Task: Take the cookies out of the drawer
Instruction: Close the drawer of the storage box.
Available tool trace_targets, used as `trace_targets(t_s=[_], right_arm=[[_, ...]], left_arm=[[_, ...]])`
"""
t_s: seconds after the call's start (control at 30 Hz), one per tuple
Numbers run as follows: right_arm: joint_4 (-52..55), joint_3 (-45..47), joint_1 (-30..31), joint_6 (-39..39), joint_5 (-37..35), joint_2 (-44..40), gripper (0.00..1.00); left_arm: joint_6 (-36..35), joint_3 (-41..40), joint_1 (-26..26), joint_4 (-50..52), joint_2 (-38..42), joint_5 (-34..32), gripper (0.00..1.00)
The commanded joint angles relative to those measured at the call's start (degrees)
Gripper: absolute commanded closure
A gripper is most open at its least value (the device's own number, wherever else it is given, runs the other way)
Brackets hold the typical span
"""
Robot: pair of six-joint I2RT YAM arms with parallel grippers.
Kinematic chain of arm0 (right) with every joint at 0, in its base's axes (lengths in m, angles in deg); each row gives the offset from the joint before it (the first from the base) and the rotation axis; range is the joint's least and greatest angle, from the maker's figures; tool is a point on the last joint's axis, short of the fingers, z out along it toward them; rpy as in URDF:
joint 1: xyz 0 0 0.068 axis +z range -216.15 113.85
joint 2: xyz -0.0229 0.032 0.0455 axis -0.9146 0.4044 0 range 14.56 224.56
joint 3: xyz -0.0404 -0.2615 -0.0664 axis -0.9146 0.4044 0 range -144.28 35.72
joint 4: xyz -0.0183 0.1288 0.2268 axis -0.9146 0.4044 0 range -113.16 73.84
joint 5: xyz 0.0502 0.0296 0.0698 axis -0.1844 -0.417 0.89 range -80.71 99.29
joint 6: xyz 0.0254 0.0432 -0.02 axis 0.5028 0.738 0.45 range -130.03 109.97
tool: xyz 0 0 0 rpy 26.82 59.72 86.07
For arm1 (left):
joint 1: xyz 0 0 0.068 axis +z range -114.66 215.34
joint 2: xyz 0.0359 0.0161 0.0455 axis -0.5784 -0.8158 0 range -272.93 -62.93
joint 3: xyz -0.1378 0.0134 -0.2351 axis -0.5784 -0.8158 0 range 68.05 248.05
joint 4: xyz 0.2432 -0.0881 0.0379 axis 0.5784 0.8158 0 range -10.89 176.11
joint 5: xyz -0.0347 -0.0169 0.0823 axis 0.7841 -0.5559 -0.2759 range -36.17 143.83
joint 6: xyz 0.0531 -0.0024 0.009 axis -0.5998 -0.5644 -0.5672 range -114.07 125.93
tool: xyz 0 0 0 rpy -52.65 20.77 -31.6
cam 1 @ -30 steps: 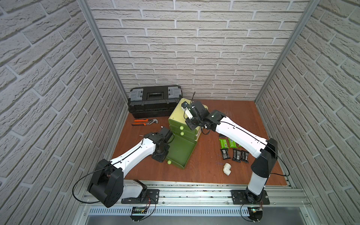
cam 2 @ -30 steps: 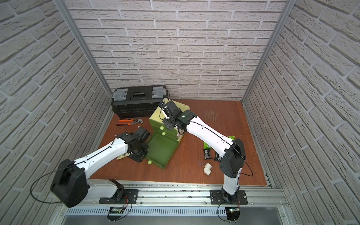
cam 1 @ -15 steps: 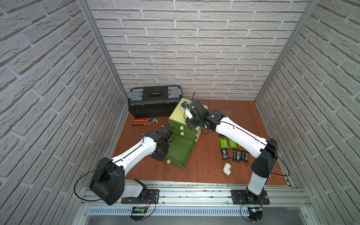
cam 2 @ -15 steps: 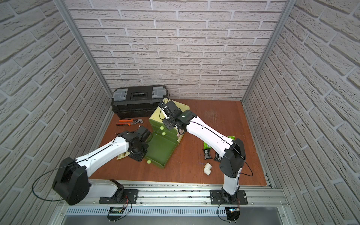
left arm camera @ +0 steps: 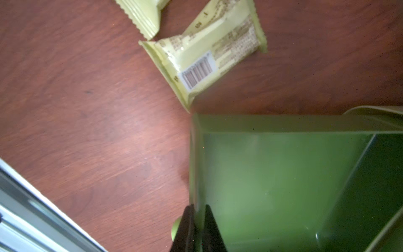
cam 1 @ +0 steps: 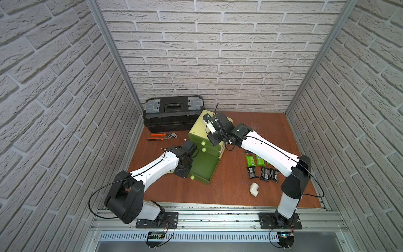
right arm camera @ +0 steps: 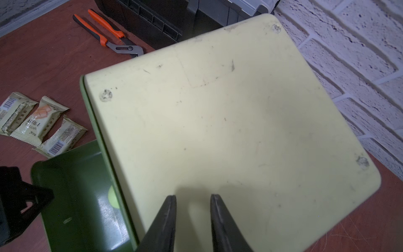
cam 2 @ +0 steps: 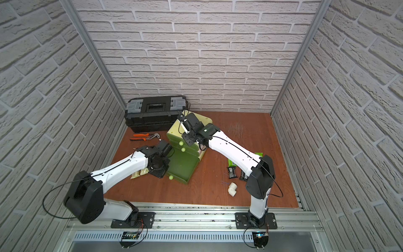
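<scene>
1. Dark green plastic, the bottom drawer stands far out of the pale green three-drawer unit. Its floor shows bare in both top views and in the left wrist view.
2. The left gripper is clamped on the drawer's front wall. One finger is outside, by the round knob, and the other is inside.
3. The right gripper sits over the unit's flat top, jaws apart with nothing between them. I cannot tell whether the tips touch the top.
4. Three beige cookie packets lie side by side on the wooden tabletop, just beside the drawer on the left arm's side.
5. Green cookie packets and black cookie packets lie on the tabletop on the unit's other side, partly under the right arm.
6. A white pipe elbow lies near the black packets, toward the front rail.
7. A black toolbox stands against the back wall, just beside the unit. Orange-handled pliers lie in front of it.
</scene>
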Motion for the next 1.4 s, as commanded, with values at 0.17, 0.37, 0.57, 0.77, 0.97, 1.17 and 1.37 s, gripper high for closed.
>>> trace_targets(t_s=[0.17, 0.37, 0.57, 0.77, 0.97, 1.17, 1.37], right_arm=[[3.86, 2.18, 0.13, 0.52, 0.87, 1.53, 0.68], [4.04, 0.94, 0.14, 0.21, 1.09, 1.77, 0.68], [4.02, 0.48, 0.13, -0.18, 1.37, 2.12, 0.68], [3.90, 0.63, 0.17, 0.01, 1.44, 2.23, 0.69], [4.13, 1.06, 0.15, 0.27, 1.30, 2.14, 0.69], [4.40, 1.67, 0.17, 0.36, 1.24, 2.09, 0.69], [4.72, 1.80, 0.18, 0.24, 1.13, 2.12, 0.69]], left_arm=[[1.78, 2.08, -0.28, -10.04, -2.86, -4.67, 0.60], [-0.51, -0.84, -0.93, -7.68, 5.00, -12.70, 0.41], [-5.72, -7.54, -0.92, -1.32, 18.97, -18.61, 0.37], [-6.20, -19.43, -5.12, -5.21, 28.35, -12.52, 0.73], [-6.66, -26.80, -8.49, -21.58, 26.96, -10.28, 0.97], [-9.94, -26.15, -6.13, -36.73, 18.23, -9.28, 0.99], [-11.36, -23.37, -4.30, -46.02, 9.60, -6.91, 1.00]])
